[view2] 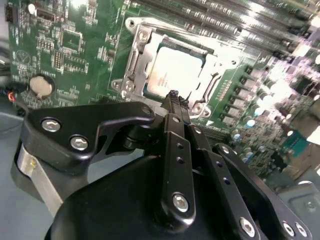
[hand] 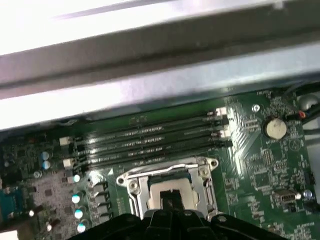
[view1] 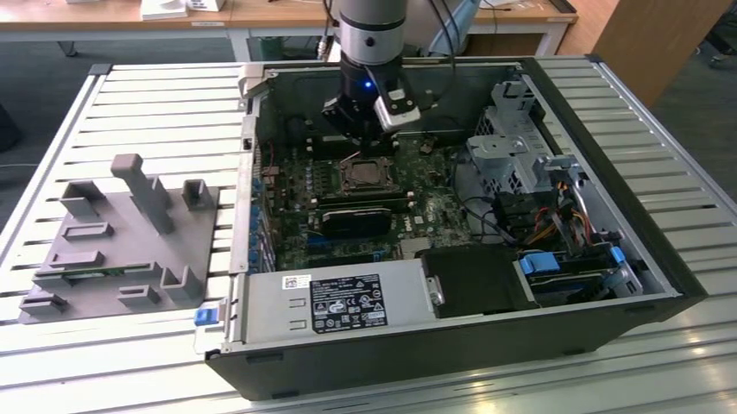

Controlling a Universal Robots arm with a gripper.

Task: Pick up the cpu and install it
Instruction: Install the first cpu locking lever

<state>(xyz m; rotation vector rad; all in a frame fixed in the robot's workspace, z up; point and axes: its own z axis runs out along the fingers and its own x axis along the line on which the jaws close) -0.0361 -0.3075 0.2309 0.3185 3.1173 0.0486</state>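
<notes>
Gripper (view2: 174, 95) fingers closed, above cpu (view2: 172, 75) seated in socket (view2: 134, 55).

Slatted metal table (view1: 645, 112), glare along near edge; wooden desks (view1: 276, 17) behind; dark grey floor (view1: 47, 78).

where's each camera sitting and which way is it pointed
Exterior view: off the arm, raised, looking down at the open computer case on the slatted table; the arm and claw hang over the socket.
Second wrist view: on the arm, looking past the shut claw at the cpu seated in its socket.
First wrist view: on the arm, facing the memory slots and case wall; the claw's top edge shows.
Both wrist views share the socket and the coin battery.
</notes>
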